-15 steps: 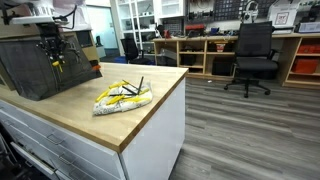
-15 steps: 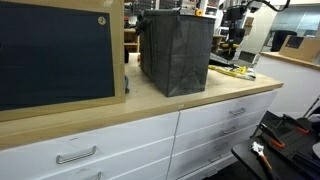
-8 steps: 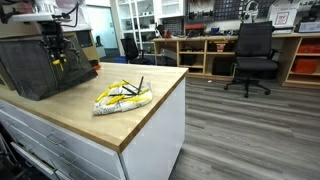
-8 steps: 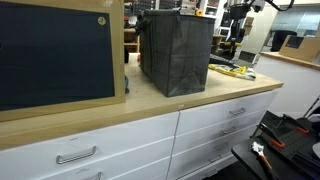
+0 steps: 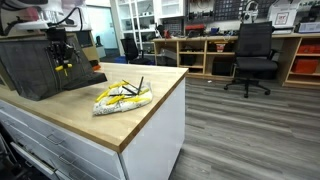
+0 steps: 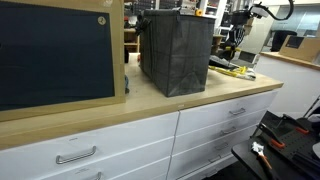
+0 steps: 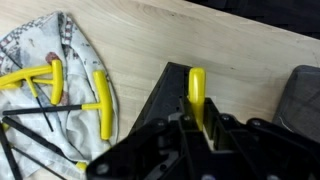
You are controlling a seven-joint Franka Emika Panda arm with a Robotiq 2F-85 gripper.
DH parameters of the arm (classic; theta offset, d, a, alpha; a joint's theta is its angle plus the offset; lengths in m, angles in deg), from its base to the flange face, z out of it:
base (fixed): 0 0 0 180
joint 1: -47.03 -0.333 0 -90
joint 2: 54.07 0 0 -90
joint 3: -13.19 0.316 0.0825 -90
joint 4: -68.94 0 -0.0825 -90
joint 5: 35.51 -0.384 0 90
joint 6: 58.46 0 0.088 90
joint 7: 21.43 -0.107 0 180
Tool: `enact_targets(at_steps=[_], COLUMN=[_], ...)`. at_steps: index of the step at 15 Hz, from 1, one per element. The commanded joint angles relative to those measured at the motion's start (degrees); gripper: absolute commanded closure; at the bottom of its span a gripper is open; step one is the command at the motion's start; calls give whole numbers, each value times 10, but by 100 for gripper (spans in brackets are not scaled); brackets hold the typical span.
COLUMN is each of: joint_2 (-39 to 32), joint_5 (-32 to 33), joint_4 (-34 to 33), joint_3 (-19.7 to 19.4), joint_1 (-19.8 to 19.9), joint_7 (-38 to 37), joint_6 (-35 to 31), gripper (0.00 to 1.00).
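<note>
Claw, one: clenched around a yellow-handled tool, held above the wooden counter beside the dark mesh bin, which shows at the claw's 3 o'clock in the wrist view. Patterned cloth, one: lies flat on the counter at the claw's 9 to 10 o'clock in the wrist view, well apart from the held tool, carrying loose yellow T-handle keys with dark shafts. Office chairs, two: stand on the grey floor far behind.
</note>
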Motion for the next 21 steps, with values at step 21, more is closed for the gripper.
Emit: enact_targets(at_steps=[21], joint_2=[-10], joint_5=[62], joint_4=[17], joint_3=[4], joint_1=[-13], joint_7=[-113], joint_6=[-1], gripper=[96])
